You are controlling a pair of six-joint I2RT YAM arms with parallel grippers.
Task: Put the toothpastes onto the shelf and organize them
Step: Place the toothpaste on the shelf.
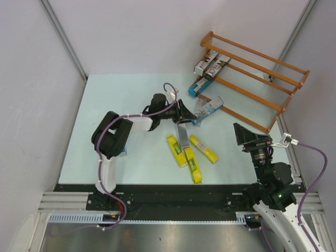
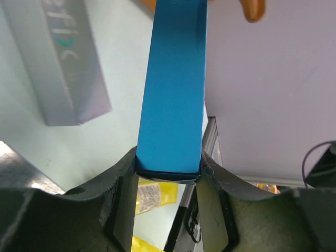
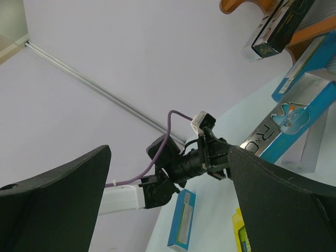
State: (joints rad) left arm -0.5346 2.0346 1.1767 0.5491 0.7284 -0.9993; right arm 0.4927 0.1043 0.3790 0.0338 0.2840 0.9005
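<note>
One blue carton [image 2: 172, 89] sits clamped in the left hand [image 2: 169, 164]

The shelf [image 1: 257, 52] stands just ahead of the left gripper [image 1: 189, 112] and its blue carton [image 2: 173, 94]. The rails nearest it are taken by cartons [image 1: 212, 64] (silver and blue); those further along are bare. Beside the gripper, a silver carton [image 1: 182, 135] and yellow cartons [image 1: 177, 150] crowd the table [image 1: 121, 94]; behind it lies open surface.

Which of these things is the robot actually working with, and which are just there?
Job:
shelf
blue carton, clamped in left gripper
three yellow cartons
silver carton on the table

Just there:
purple cable
</note>
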